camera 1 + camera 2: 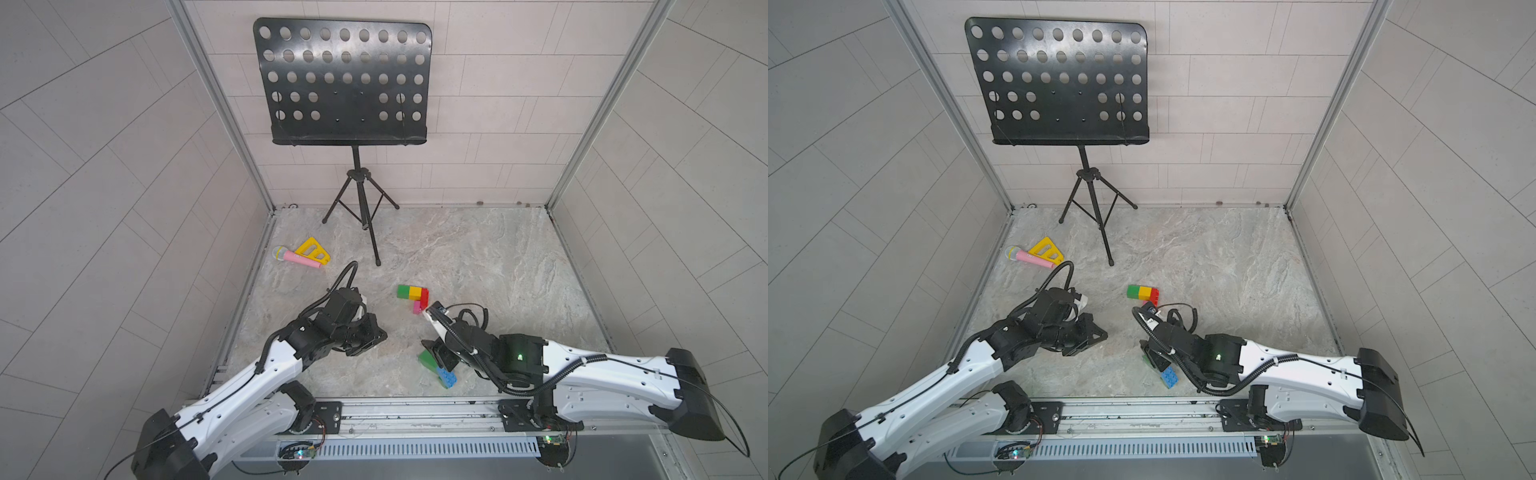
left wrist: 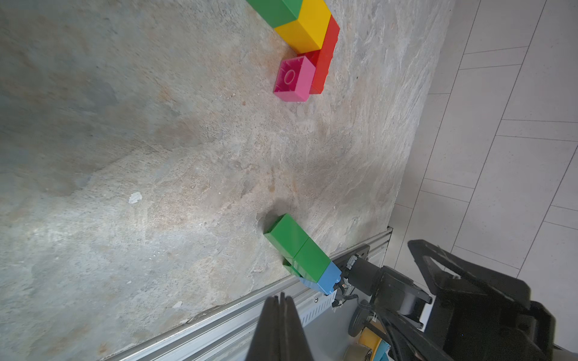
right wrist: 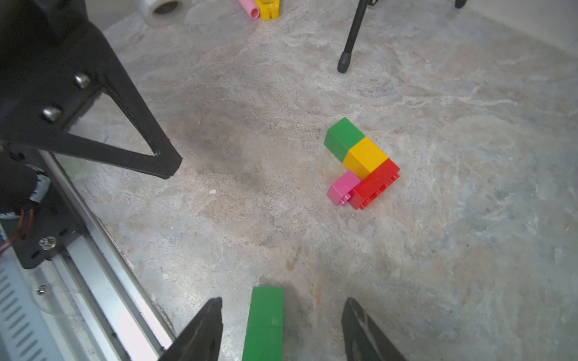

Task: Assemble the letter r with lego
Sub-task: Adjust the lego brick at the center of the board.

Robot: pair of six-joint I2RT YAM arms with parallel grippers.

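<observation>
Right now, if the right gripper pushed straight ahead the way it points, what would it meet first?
Probably the green bricks lying between the open jaws of the right gripper; past them, the table, though depth is unclear.

Both top views look down from high up, in front of the joined bricks (image 1: 412, 293), facing the back wall (image 1: 498, 104) beyond them. Each wrist camera sits low over the table (image 3: 438, 250), much nearer the joined bricks, looking at them at a slant from a different side. All four views share the joined bricks and the table around them.
</observation>
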